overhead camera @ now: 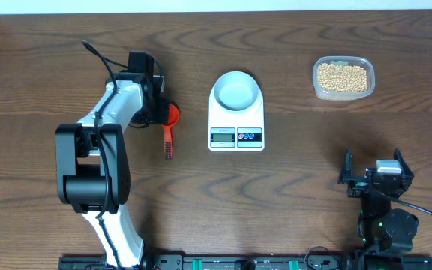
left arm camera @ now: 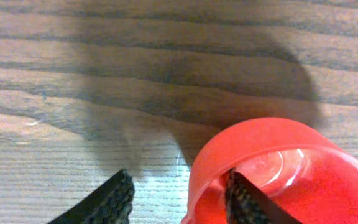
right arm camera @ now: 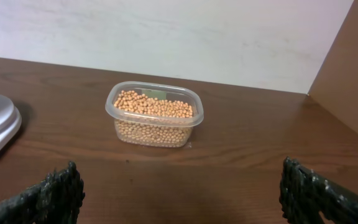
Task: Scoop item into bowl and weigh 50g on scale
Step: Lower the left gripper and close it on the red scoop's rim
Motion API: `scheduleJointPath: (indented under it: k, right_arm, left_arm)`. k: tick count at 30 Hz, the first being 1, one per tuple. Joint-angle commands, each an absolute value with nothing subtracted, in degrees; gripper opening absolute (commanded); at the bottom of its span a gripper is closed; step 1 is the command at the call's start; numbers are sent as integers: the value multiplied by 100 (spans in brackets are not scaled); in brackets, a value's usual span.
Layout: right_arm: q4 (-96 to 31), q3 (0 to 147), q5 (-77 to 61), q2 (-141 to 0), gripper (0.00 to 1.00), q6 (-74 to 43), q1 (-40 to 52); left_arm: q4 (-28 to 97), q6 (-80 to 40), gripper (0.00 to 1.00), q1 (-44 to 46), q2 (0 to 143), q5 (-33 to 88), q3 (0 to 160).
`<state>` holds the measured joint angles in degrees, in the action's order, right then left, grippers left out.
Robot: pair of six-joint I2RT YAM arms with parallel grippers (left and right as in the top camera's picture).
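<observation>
My left pincer (left arm camera: 176,186) stands half open astride the wall of the red scoop (left arm camera: 291,162) — one finger inside the cup, the other outside with a gap, so nothing is gripped. The scoop lies on the surface (overhead camera: 313,150), left of the scale (overhead camera: 236,127), which carries the bowl (overhead camera: 236,91). My right pincer (right arm camera: 179,183) gapes wide and empty — the beans (right arm camera: 154,107) sit in their clear tub (right arm camera: 112,102) ahead, well apart.

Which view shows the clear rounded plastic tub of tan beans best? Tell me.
Right wrist: the clear plastic tub sits close, side-on, fill level visible. Overhead shows it small, from above. Left wrist misses it.
</observation>
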<state>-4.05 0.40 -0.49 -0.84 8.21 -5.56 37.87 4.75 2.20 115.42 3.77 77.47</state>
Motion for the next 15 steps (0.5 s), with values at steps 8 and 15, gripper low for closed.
scheduleJointPath:
  k: [8,15]
  right_arm:
    - [-432,32,-82,-56,99,886,-607]
    - [-432,32,-82,-56,99,884,-607]
  left_arm:
    - [3804,515,33,217,11585,386,7682]
    - [3802,515,28,217,11585,386,7682]
